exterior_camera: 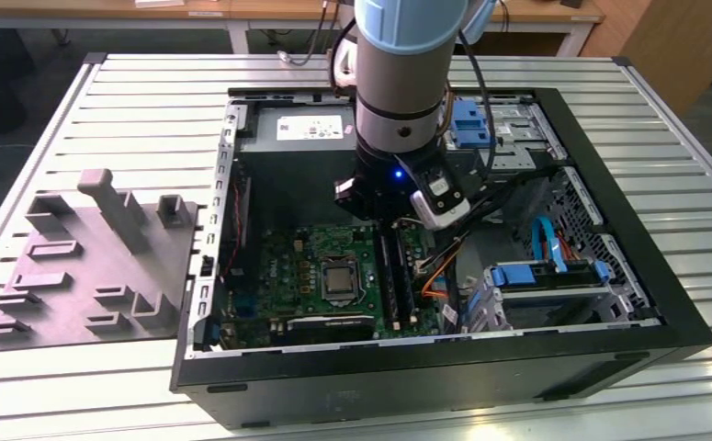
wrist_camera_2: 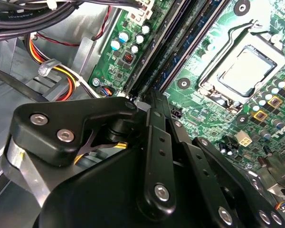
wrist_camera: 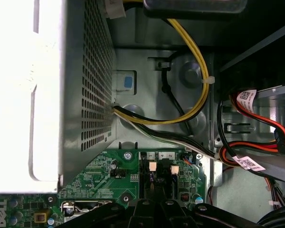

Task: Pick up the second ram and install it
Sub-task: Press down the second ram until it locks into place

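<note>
My gripper (exterior_camera: 389, 223) hangs inside the open computer case (exterior_camera: 442, 367), over the far end of the long black memory slots (exterior_camera: 390, 276) on the green motherboard (exterior_camera: 307, 266). In the second wrist view the fingers (wrist_camera_2: 156, 142) are closed together, and the gripper (wrist_camera_2: 152, 97) meets the end of a thin blue strip (wrist_camera_2: 180, 54) standing between the black slots. I take this strip for the second ram. The fingers do not pinch it; I cannot see whether they rest on it. In the first wrist view the gripper (wrist_camera: 154, 205) sits just short of the slots' white end latches (wrist_camera: 152, 166).
The grey power-supply box (exterior_camera: 307, 129) lies just beyond the slot ends, with yellow and black cables (wrist_camera: 192, 95) coming out of it. The processor socket (wrist_camera_2: 249, 71) is beside the slots. A drive cage with blue parts (exterior_camera: 552, 276) fills the case's right. A grey fixture tray (exterior_camera: 86, 266) lies outside, left.
</note>
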Robot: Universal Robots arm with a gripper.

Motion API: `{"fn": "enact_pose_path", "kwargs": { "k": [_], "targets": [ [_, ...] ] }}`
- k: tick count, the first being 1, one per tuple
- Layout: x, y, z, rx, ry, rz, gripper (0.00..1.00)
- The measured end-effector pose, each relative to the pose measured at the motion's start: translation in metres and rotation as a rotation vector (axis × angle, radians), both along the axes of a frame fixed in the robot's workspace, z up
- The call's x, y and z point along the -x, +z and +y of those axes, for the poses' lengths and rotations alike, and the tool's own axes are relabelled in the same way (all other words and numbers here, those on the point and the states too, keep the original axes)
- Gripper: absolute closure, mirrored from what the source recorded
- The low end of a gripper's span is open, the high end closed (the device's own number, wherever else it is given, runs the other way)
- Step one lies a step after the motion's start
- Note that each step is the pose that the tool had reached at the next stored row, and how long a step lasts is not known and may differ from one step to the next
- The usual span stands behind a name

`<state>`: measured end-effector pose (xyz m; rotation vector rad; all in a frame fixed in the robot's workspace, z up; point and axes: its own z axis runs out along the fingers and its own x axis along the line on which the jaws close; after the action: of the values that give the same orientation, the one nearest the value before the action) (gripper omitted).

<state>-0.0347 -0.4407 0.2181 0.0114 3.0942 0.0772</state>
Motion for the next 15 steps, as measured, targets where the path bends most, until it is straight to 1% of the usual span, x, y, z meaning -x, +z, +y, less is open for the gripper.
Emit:
{"fn": "enact_pose_path", "kwargs": {
  "k": [6,11,12,15],
  "targets": [
    [0.000,-0.0013,0.0001,-0.0002,0.000,-0.0010,0.89],
    [0.000,-0.0007,0.0000,-0.0003,0.000,-0.0013,0.89],
    [0.000,0.0047,0.0001,-0.0003,0.000,-0.0012,0.89],
    [0.000,0.0133,0.0000,-0.0002,0.000,-0.0012,0.89]
  ]
}}
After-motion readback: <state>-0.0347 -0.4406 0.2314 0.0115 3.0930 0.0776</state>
